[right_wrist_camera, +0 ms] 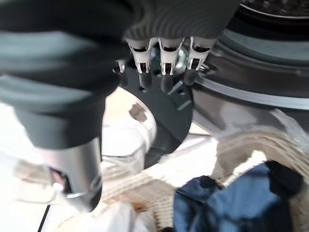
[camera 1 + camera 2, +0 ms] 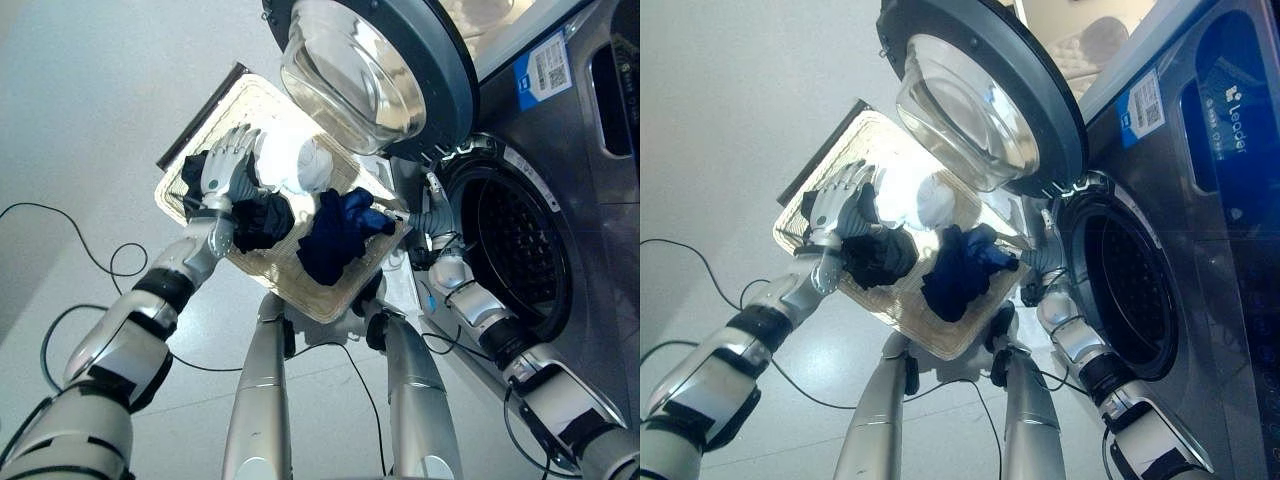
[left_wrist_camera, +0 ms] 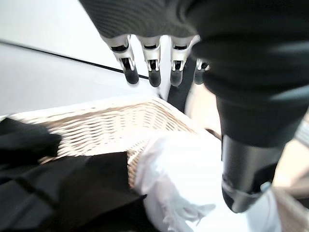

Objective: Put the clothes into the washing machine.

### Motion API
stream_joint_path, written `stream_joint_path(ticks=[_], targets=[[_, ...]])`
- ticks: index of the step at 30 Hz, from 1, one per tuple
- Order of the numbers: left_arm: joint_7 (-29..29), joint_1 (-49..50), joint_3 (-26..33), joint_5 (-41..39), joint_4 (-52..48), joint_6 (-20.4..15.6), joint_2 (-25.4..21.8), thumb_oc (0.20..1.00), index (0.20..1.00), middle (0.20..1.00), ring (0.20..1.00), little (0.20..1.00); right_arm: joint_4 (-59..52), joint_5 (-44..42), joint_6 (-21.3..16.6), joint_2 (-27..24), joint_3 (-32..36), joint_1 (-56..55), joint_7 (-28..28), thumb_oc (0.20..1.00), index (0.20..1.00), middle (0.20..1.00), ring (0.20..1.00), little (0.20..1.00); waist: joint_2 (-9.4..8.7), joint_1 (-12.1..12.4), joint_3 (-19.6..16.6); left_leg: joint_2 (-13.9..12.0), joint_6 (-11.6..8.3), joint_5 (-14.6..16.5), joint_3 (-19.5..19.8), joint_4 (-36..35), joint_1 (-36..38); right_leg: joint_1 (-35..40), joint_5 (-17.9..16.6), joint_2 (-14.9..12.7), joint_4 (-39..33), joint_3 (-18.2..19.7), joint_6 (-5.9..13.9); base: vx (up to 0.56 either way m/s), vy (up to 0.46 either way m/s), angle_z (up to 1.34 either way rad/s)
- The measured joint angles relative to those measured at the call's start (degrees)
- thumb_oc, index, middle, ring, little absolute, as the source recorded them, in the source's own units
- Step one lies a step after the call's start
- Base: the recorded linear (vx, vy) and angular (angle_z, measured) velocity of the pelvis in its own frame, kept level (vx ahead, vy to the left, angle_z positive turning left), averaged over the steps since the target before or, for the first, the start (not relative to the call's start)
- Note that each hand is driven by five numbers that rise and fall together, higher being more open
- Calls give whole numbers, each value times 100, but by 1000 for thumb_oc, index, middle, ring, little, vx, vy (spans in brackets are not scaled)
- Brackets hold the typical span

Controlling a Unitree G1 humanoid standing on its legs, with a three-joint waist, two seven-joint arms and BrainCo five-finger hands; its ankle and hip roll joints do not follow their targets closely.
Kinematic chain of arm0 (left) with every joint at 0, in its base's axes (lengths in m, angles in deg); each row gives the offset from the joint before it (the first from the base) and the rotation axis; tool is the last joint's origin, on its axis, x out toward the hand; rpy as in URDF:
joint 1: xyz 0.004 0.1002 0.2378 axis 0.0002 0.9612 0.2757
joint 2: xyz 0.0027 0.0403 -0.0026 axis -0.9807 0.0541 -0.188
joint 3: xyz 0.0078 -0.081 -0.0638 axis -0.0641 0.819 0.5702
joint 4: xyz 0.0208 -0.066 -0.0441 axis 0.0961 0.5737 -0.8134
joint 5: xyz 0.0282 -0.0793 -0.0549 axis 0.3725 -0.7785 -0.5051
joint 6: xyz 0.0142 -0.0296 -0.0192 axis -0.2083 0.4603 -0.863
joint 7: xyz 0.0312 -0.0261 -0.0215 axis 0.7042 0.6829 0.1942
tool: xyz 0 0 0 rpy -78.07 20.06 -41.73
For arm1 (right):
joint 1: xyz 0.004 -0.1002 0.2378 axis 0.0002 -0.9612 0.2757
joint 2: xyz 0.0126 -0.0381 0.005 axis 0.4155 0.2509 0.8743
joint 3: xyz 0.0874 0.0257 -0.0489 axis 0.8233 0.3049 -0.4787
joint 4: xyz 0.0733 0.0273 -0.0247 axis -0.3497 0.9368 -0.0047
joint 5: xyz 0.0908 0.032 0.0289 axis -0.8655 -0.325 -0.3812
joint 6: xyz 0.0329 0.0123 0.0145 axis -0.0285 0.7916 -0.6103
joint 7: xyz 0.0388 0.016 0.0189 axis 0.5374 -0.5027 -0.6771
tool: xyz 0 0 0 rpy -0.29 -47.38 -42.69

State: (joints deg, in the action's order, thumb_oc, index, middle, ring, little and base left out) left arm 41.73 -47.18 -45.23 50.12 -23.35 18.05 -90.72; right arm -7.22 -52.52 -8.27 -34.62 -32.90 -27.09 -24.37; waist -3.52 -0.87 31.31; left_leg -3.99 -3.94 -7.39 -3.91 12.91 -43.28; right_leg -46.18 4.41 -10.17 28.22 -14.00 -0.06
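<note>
Nearest me, on the floor (image 2: 90, 120) before the machine, sits the wicker basket (image 2: 335, 300) holding the clothes. My left robot hand (image 2: 228, 165) hovers over its left part, fingers straight and spread, holding nothing; below it lie a black garment (image 2: 262, 222) and, just beyond, a white garment (image 2: 295, 162). A dark blue garment (image 2: 335, 232) is heaped at the basket's right side, draped towards the rim. My right robot hand (image 2: 432, 210) is at the basket's right edge, just beside the blue garment; its wrist view shows the fingers extended and loose, closed on nothing. Beyond the basket, the washing machine (image 2: 1200, 250) stands at right with its drum opening (image 2: 1120, 290) uncovered. Its round glass door (image 2: 370, 70) is swung out over the basket's far end.
</note>
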Motion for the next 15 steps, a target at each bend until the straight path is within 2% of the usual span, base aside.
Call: stream_joint_path(ticks=[4, 7, 15], targets=[[-6, -262, -223, 186, 221, 190, 11, 1000, 1000, 1000, 1000, 1000, 187, -126, -1, 5, -100, 111, -8, 1000, 1000, 1000, 1000, 1000, 0, -95, 0, -53, 3, -1, -183, -10, -48, -83, -1, 32, -12, 51, -3, -9, 22, -9], [-240, -559, -562, 193, 471, 431, 90, 1000, 1000, 1000, 1000, 1000, 252, -173, -1, 26, -144, 253, -37, 1000, 1000, 1000, 1000, 1000, 0, -161, 0, -85, 4, 0, -244, -22, -60, -126, -14, 79, -45, 95, -19, -4, 0, -8], [-661, -827, -832, 412, 985, 694, 248, 1000, 1000, 1000, 1000, 1000, 477, -386, -12, 170, -193, 535, -24, 1000, 1000, 1000, 1000, 1000, -3, -304, -2, -158, -4, 3, -331, -20, -312, -422, -54, 143, -52, 133, -62, -6, 6, -6]])
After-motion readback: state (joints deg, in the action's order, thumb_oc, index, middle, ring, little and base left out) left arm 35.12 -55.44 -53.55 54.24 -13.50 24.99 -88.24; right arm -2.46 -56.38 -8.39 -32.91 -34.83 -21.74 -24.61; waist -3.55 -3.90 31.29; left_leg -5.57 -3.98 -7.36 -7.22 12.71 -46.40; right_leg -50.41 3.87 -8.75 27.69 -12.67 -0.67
